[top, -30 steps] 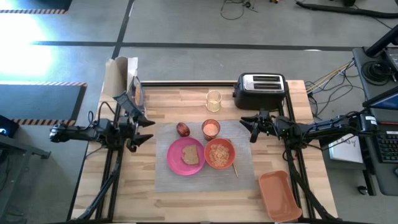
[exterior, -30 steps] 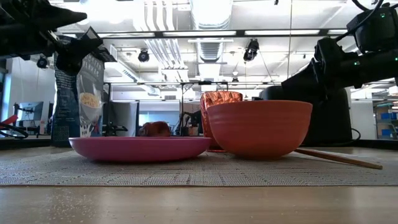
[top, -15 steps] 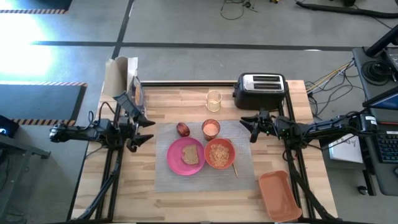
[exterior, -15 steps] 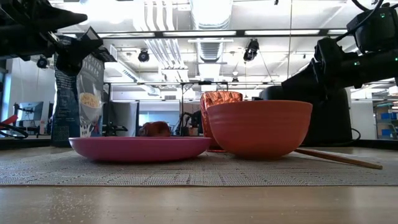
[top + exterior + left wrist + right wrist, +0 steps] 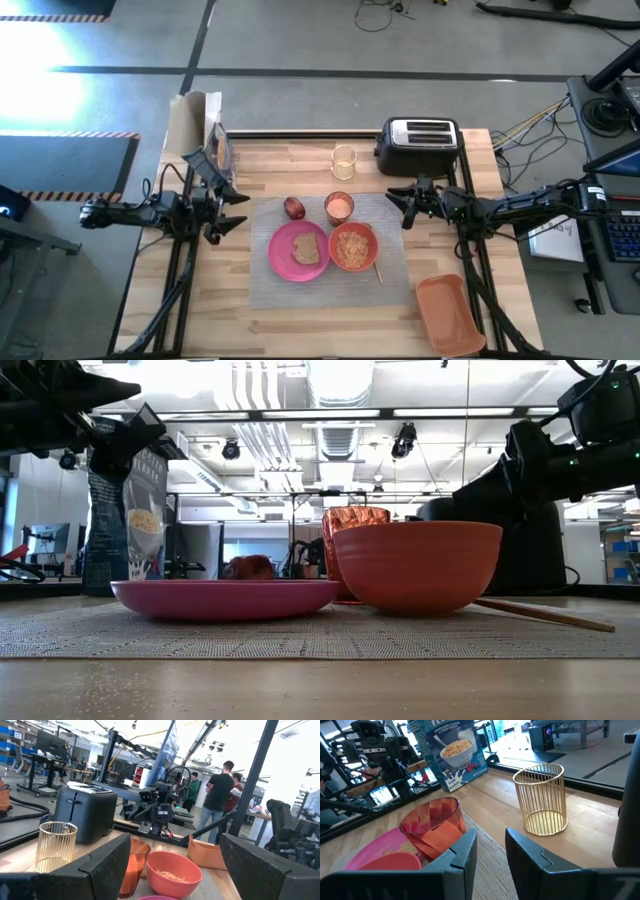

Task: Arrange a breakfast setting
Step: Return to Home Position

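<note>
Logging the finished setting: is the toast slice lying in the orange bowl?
No, in the high view the toast slice lies on the pink plate, with the orange bowl beside it.

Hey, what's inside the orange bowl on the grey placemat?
The round orange bowl holds pale flaky cereal-like food, visible from above and from the left wrist view. The food covers the bowl's bottom, so anything beneath it cannot be seen.

Only apple (image 5: 294,208) and cup (image 5: 339,207) between left fingers (image 5: 105,865) and right fingers (image 5: 455,855). Cereal box (image 5: 215,150) close beside the left, toaster (image 5: 418,145) beside the right
</note>
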Controlling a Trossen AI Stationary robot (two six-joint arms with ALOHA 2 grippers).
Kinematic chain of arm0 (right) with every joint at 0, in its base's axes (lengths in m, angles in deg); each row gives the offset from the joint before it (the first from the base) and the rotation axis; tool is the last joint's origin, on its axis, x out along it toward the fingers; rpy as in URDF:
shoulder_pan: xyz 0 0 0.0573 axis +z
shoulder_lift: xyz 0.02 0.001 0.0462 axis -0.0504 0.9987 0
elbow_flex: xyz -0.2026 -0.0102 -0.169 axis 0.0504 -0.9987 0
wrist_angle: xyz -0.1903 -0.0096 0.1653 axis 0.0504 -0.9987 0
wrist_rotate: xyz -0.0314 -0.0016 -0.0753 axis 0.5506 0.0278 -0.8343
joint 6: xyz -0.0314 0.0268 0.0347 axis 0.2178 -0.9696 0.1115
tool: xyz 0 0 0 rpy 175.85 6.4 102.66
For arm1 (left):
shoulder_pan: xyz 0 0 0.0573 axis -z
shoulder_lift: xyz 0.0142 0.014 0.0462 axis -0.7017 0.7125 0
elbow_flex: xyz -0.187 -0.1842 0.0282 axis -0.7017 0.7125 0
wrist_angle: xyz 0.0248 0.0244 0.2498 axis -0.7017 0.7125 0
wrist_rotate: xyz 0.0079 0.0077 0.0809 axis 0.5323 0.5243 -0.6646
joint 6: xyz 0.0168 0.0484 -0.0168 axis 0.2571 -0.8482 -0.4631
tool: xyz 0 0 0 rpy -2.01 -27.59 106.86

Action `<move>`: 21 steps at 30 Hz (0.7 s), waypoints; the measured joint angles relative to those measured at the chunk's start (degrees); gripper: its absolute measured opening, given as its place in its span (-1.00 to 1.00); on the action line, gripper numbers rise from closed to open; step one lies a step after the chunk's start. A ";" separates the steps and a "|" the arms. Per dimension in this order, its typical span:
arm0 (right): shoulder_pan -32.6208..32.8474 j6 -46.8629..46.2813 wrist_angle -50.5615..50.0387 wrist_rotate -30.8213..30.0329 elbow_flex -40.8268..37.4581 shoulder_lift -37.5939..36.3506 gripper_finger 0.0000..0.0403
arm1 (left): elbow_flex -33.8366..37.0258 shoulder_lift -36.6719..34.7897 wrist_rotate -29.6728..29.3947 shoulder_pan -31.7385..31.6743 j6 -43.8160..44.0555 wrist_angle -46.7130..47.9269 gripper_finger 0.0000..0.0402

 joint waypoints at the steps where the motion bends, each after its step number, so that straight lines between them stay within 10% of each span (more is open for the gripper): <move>1: 0.00 0.00 0.01 0.00 0.00 0.00 -0.55 | 0.00 0.05 0.00 0.00 0.00 -0.02 0.45; 21: 0.90 0.00 -1.14 -0.37 -0.02 -2.65 -0.55 | 0.00 0.11 0.00 0.02 0.00 -0.09 0.45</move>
